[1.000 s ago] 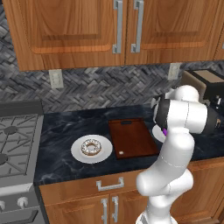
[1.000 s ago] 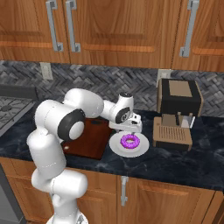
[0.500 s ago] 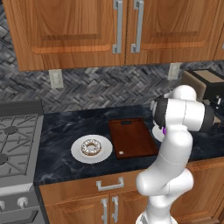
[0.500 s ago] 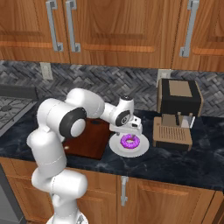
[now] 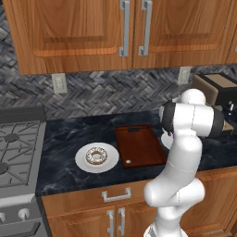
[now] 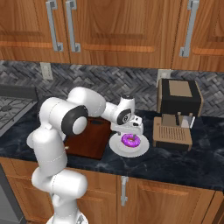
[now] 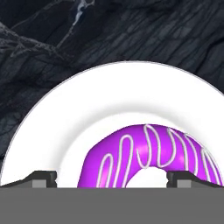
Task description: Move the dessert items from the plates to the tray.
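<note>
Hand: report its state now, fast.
Hand: open, holding nothing, fingers either side of one side of the purple donut on its plate.

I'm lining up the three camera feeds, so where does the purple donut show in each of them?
Left base view: hidden behind the arm; a sliver of its white plate peeks out right of the tray.
Right base view: the purple donut lies on the plate, centre, below the tool.
Hand view: the donut fills the lower middle, between the fingertips.
Shared landmark: that white plate.
</note>
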Motion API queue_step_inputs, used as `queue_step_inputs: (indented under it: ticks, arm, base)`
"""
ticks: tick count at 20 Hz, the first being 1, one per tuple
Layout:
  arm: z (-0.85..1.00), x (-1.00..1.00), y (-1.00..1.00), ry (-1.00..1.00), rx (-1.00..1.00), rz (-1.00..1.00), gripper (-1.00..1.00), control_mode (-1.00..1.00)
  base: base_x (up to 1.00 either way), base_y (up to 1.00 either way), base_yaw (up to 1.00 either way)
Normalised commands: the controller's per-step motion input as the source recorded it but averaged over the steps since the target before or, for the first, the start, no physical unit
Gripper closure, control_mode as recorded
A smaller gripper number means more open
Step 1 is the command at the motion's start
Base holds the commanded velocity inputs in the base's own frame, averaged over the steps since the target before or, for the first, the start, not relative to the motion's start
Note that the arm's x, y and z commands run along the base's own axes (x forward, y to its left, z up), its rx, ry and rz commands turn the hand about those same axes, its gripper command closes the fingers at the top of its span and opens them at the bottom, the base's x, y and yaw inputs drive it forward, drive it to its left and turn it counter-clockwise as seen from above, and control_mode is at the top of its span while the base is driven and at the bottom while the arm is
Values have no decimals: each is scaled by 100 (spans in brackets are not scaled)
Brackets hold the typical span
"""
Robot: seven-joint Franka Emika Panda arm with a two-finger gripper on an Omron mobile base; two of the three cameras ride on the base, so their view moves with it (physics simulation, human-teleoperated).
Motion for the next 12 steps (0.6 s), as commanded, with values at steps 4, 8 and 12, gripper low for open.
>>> queue_step_inputs:
  ticks: [4, 8, 12]
  arm:
    - [-10, -24, 0, 8, 0, -8, -100, -100]
    - [-2, -24, 0, 4, 1, -8, -100, -100]
    - [0, -11, 0, 1, 2, -6, -100, -100]
  base:
    - [0, 0, 0]
    - [0, 0, 0]
    - [0, 0, 0]
